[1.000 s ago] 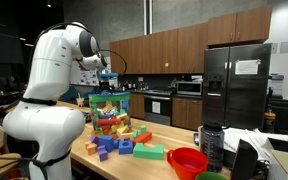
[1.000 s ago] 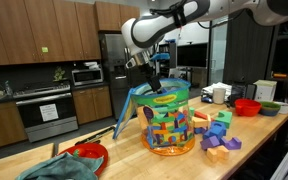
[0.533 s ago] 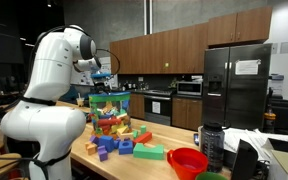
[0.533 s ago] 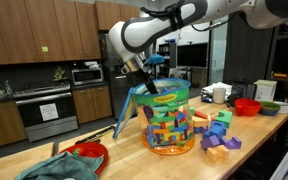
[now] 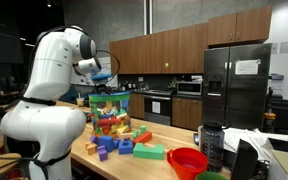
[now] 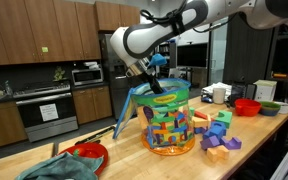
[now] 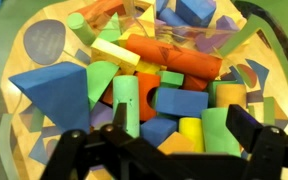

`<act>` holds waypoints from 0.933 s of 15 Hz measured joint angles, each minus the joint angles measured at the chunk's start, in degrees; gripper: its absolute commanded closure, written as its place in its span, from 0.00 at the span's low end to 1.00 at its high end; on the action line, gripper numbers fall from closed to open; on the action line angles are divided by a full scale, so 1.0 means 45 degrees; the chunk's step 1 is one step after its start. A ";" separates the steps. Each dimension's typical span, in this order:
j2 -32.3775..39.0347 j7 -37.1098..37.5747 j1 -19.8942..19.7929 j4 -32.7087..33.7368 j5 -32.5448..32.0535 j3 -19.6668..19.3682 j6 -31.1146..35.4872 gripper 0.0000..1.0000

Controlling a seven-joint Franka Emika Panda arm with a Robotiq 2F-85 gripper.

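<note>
A clear plastic tub [image 5: 111,117] full of coloured foam blocks stands on the wooden counter; it also shows in an exterior view [image 6: 170,122]. My gripper [image 7: 164,135] hangs open and empty just above the tub's mouth, seen in both exterior views [image 5: 105,82] [image 6: 154,86]. Below the jaws in the wrist view lie a blue block [image 7: 181,100], a yellow cylinder [image 7: 190,130], a green cylinder [image 7: 127,100], a green block [image 7: 221,128], a long red-orange cylinder [image 7: 174,58] and a blue wedge [image 7: 54,95].
Loose blocks [image 5: 119,146] [image 6: 219,132] lie on the counter beside the tub. A red bowl [image 5: 188,160], a black bottle [image 5: 212,145] and white cloth are nearby. An exterior view shows a red bowl [image 6: 87,153], green cloth [image 6: 54,168], another red bowl [image 6: 246,106] and a white cup [image 6: 219,94].
The arm's wrist has shifted slightly above the tub. The gripper stays open and the blocks have not moved.
</note>
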 measured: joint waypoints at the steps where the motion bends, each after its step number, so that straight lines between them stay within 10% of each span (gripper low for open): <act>1: -0.0018 0.0124 -0.0007 -0.0242 -0.0111 0.0000 0.0221 0.00; 14: -0.0032 0.1472 -0.0400 -0.0831 0.0348 -0.0045 0.2698 0.00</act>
